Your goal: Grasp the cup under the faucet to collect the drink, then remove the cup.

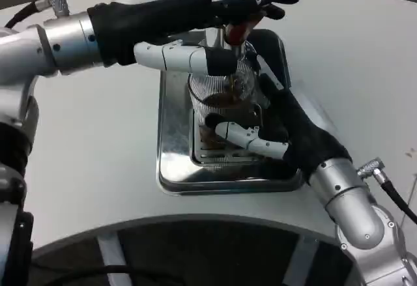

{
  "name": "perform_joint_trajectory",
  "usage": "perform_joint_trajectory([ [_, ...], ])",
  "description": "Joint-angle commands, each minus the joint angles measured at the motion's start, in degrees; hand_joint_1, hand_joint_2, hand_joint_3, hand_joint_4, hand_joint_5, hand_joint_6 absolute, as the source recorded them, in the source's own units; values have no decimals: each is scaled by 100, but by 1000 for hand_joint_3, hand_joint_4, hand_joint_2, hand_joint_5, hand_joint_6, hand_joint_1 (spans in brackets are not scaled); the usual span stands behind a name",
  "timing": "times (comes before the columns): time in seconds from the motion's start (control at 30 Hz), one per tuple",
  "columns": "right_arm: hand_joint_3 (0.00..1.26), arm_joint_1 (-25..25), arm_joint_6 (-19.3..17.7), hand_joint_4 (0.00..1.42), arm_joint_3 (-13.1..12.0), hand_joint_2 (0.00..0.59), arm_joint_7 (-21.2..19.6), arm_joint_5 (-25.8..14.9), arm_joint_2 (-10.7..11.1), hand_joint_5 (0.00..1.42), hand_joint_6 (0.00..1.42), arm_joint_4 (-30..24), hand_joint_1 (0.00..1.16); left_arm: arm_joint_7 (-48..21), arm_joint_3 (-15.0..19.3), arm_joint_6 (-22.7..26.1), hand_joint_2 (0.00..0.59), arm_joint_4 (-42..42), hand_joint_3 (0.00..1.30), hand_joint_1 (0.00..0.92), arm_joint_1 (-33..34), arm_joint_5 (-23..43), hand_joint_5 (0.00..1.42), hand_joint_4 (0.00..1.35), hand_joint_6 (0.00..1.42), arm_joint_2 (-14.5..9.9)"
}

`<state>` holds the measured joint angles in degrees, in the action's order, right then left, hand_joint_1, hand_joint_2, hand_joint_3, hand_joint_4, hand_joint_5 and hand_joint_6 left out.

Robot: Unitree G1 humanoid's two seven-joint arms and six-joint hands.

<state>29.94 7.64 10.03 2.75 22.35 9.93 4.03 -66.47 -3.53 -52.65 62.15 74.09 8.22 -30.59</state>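
Right hand (277, 126) gripping clear ribbed plastic cup (221, 100) holding brown drink, above shiny steel drip tray (172, 162). Left hand (215, 22) reaches across red-tipped faucet (236, 33) above cup. White table (91, 149).

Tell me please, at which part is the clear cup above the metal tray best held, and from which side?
Best around the lower wall of the cup, from the robot's right side. It is held upright above the tray and is round and ribbed, so fingers can wrap it. The left hand is over the tap above it, so the top is blocked. The right hand is around the cup, already gripping it.
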Motion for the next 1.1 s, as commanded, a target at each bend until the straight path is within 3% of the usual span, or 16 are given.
perform_joint_trajectory([
  [0.03, 0, -185, 62, 0, 37, 179, 55, 10, 28, 0, 0, -138, 484, -131, -168, 60, 92, 99, 17, 0, -266, -340, 59, 0, 0, -21],
  [0.3, 0, -165, 47, 0, -14, 179, 47, -12, 71, 0, 0, -90, 484, -135, -251, -143, 92, 27, 17, 0, -291, -386, 59, 0, 0, -54],
  [0.57, 0, 13, 27, 0, -19, 179, 22, -39, 17, 0, 0, 96, 484, -112, -231, -39, 92, 60, 17, 0, -285, -322, 59, 0, 0, -68],
  [1.1, 0, 443, 0, 0, -5, 179, -6, -101, -110, 0, 0, 650, 484, -20, 192, 454, 93, 90, 39, 0, -338, -99, 96, 0, 32, -86],
])
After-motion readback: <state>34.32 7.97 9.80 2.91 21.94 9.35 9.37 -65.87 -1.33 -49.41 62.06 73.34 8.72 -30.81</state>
